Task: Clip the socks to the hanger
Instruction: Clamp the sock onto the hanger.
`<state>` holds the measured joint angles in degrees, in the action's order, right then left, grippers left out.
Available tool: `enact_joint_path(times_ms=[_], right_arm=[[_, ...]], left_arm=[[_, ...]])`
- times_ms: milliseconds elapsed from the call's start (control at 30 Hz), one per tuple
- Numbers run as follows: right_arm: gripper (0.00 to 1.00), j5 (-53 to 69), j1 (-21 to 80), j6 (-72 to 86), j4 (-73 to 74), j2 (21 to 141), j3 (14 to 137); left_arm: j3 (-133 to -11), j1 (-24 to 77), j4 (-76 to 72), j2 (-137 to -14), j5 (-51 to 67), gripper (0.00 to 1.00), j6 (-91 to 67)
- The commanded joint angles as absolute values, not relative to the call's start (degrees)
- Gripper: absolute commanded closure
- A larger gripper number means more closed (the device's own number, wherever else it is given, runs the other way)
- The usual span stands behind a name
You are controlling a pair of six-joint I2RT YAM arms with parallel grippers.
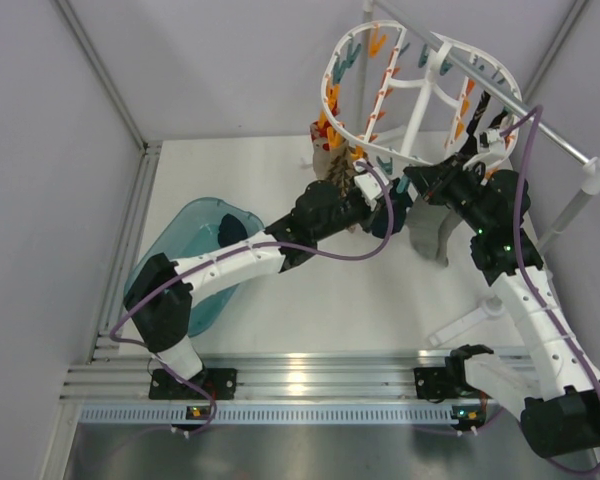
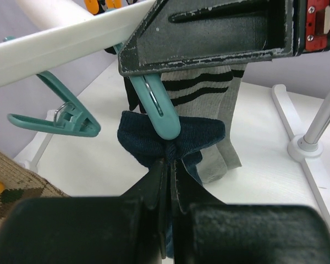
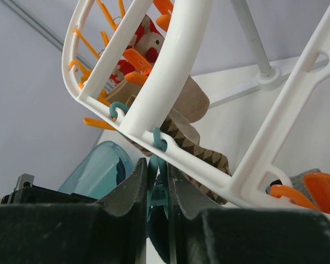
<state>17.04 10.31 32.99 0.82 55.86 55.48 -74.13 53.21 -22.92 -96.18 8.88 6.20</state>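
Observation:
My left gripper [image 2: 169, 165] is shut on a dark navy sock [image 2: 148, 140] and holds it up under a teal peg [image 2: 157, 107] of the white hanger [image 1: 420, 95]. The peg's tip sits on the sock's top edge. My right gripper [image 3: 158, 170] is shut on that same teal peg [image 3: 164, 184], squeezing its handles just below the hanger bar [image 3: 170, 71]. In the top view both grippers, left [image 1: 385, 210] and right [image 1: 412, 185], meet under the hanger's near rim. A grey sock with black stripes [image 2: 209, 93] and a brown zigzag sock [image 3: 209, 157] hang clipped beside them.
A translucent teal tub [image 1: 195, 260] sits at the left, with something dark inside in the right wrist view [image 3: 93, 170]. The metal rod [image 1: 500, 90] and its white stand foot [image 1: 475, 320] are at the right. A free teal peg [image 2: 66, 118] and orange pegs [image 3: 137, 58] dangle nearby.

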Motion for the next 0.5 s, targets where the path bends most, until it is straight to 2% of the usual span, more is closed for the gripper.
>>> enact_joint_path(times_ms=[0,367,467], right_arm=[[1.00,18.6,10.1,32.3,-1.1,54.5,55.1],[1.00,19.2,10.1,32.6,-1.6,54.7,55.2],[0.91,19.2,10.1,32.5,-1.5,54.8,55.5]], left_arm=[[-77.3,53.4,-26.4,-96.2,8.0,1.00,4.7],[-79.4,53.4,-25.9,-97.3,8.3,1.00,3.8],[-79.7,53.3,-25.8,-97.6,8.9,1.00,3.6]])
